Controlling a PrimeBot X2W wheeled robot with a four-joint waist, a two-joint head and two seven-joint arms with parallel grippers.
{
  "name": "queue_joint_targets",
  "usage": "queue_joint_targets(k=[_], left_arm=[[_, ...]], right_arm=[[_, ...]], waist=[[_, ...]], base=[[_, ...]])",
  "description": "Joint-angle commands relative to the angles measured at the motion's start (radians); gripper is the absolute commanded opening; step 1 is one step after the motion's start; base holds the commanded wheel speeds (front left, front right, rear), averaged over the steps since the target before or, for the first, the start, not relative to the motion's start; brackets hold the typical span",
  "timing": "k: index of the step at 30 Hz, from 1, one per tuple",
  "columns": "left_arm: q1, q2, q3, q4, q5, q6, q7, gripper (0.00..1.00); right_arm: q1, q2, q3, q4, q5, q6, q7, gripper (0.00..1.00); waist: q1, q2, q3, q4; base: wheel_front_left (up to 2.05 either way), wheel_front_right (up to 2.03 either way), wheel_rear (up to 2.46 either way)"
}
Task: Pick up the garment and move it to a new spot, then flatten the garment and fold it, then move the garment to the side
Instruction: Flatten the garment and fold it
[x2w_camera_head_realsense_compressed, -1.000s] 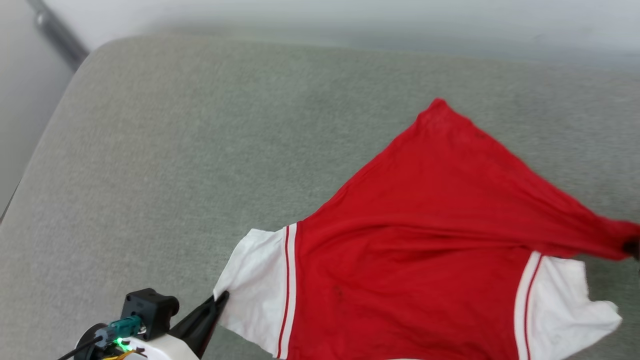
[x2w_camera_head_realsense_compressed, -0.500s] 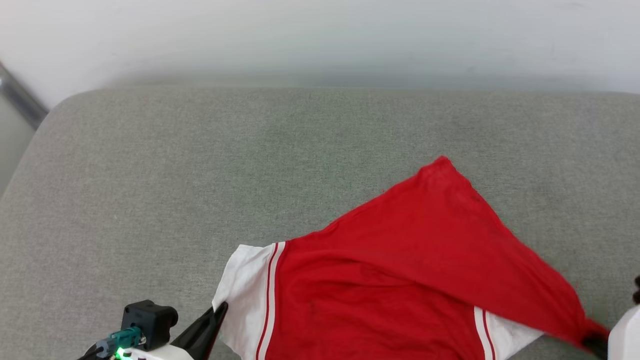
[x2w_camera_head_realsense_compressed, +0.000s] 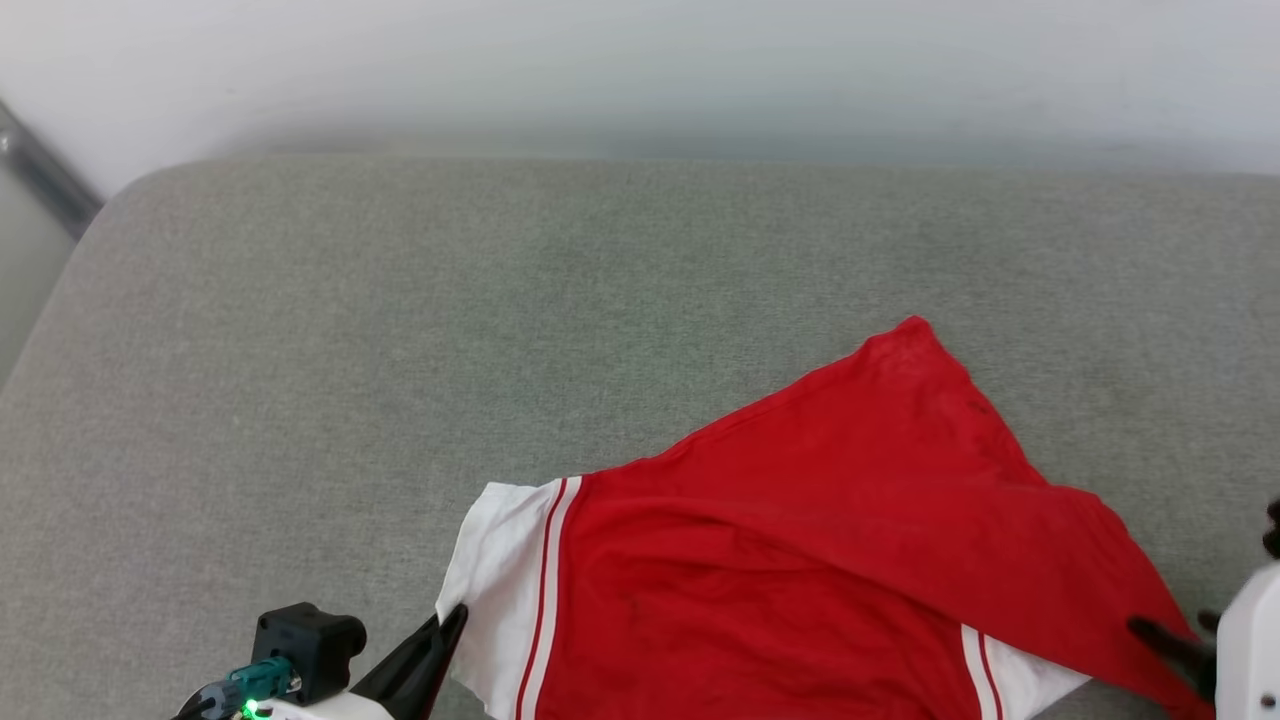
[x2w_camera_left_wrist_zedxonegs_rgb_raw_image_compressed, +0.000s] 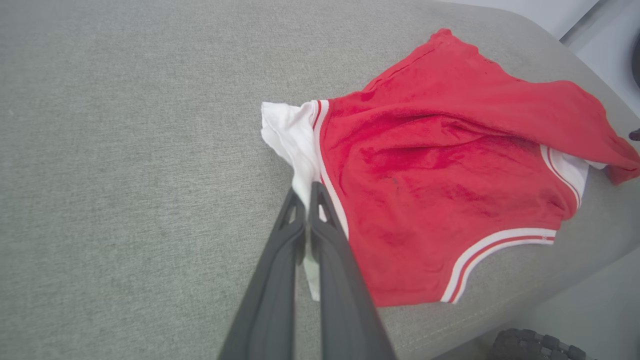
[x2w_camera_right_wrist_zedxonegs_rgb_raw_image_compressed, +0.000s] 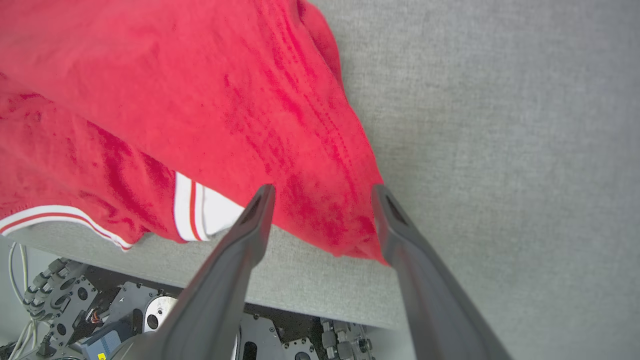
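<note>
Closest in, at the near left, the left pincer (x2w_camera_left_wrist_zedxonegs_rgb_raw_image_compressed: 305, 192) is pressed together on a white sleeve (x2w_camera_left_wrist_zedxonegs_rgb_raw_image_compressed: 292, 135) of the garment (x2w_camera_head_realsense_compressed: 800, 560), with a strip of white cloth caught between its fingers. At the near right, the right pincer (x2w_camera_right_wrist_zedxonegs_rgb_raw_image_compressed: 322, 197) stands spread wide, its two dark fingers either side of a red corner of cloth and not gripping it. The garment lies rumpled on the near right part of the grey cushion (x2w_camera_head_realsense_compressed: 300, 350); its red body is partly folded over itself; the other white sleeve (x2w_camera_head_realsense_compressed: 1020, 680) peeks from under a red flap; one pointed red corner reaches away. Beyond it is more cushion, then a pale wall (x2w_camera_head_realsense_compressed: 640, 70).
</note>
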Motion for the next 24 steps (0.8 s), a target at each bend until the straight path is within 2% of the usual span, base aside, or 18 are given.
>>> queue_joint_targets(k=[1,6,10,18,24], left_arm=[[-0.012,-0.004,-0.002,-0.005,0.005,0.0,-0.002,0.0],[-0.032,-0.002,-0.008,-0.024,0.019,-0.005,-0.002,0.0],[-0.065,-0.008,-0.018,-0.044,0.036,-0.012,0.0,0.0],[-0.139,-0.04,-0.05,-0.064,0.064,-0.037,-0.007,0.0],[-0.172,-0.065,-0.071,-0.049,0.07,-0.055,-0.015,0.0]], right_arm=[[-0.035,-0.009,0.007,-0.015,0.016,0.0,0.01,1.0],[-0.17,-0.027,0.033,-0.07,0.034,0.0,0.072,1.0],[-0.305,-0.015,0.06,-0.056,0.006,0.0,0.114,1.0],[-0.56,0.001,0.114,0.105,-0.097,0.0,0.174,1.0],[-0.66,-0.02,0.139,0.217,-0.152,0.0,0.187,1.0]], waist=[[0.0001,0.0,0.014,0.012],[0.0001,0.0,0.062,0.049],[0.0001,0.0,0.12,0.094],[0.0001,0.0,0.241,0.198],[0.0001,0.0,0.289,0.252]], base=[[0.0,0.0,0.0],[0.0,0.0,0.0],[0.0,0.0,0.0],[0.0,0.0,0.0],[0.0,0.0,0.0]])
